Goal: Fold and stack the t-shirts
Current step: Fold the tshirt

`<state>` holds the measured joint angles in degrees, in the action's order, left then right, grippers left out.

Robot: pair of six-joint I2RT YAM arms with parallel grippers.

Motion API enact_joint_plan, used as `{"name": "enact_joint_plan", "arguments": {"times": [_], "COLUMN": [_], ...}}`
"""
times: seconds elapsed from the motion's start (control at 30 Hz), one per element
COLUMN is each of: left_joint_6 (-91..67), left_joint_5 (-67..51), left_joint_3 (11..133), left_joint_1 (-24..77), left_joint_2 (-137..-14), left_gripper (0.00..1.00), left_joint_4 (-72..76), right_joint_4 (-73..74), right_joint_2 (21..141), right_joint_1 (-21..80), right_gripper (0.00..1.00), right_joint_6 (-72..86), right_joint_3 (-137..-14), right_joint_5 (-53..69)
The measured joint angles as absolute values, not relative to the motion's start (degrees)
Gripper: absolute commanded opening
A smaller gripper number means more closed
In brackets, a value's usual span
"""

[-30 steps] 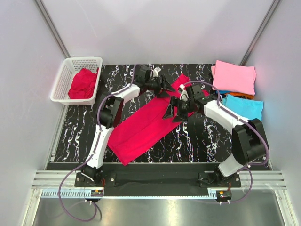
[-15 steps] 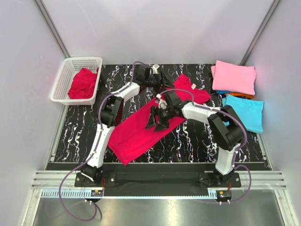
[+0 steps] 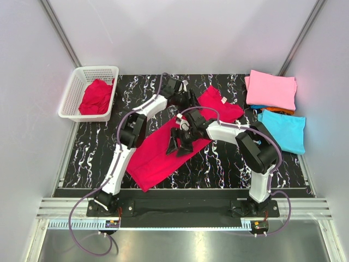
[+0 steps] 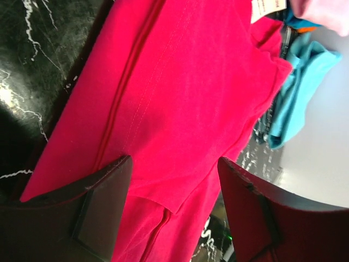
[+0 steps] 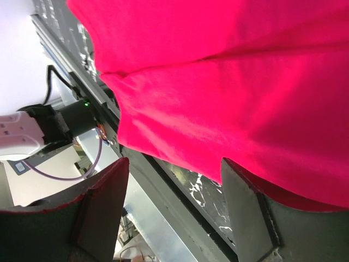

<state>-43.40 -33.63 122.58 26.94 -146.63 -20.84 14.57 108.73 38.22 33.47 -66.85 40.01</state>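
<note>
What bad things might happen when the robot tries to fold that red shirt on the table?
1. Both arms reach over the red shirt, the left gripper close to the right gripper; they might bump.
2. The shirt lies in layers, so an open gripper might pinch only one, leaving a crooked fold.
3. Its far end lies near the pink shirt; tugging might knock that askew.
</note>
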Motion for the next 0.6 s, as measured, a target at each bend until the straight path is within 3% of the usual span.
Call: {"name": "enact_joint_plan", "arguments": {"times": [0.6], "left_joint_6": [-38.5], "left_joint_5": [-12.4], "left_joint_3": [131.4], "left_joint_1": [27.5], "left_joint_2": [-146.9], "left_gripper": [0.74], "left_joint_4": [-37.6], "right_joint_4": [28.2], "right_joint_2": [110.5], "right_joint_1": [39.1], "right_gripper": [0.75], "right_joint_6": [32.4], "right_joint_3": [-68.3], "right_joint_5": [31.1]}}
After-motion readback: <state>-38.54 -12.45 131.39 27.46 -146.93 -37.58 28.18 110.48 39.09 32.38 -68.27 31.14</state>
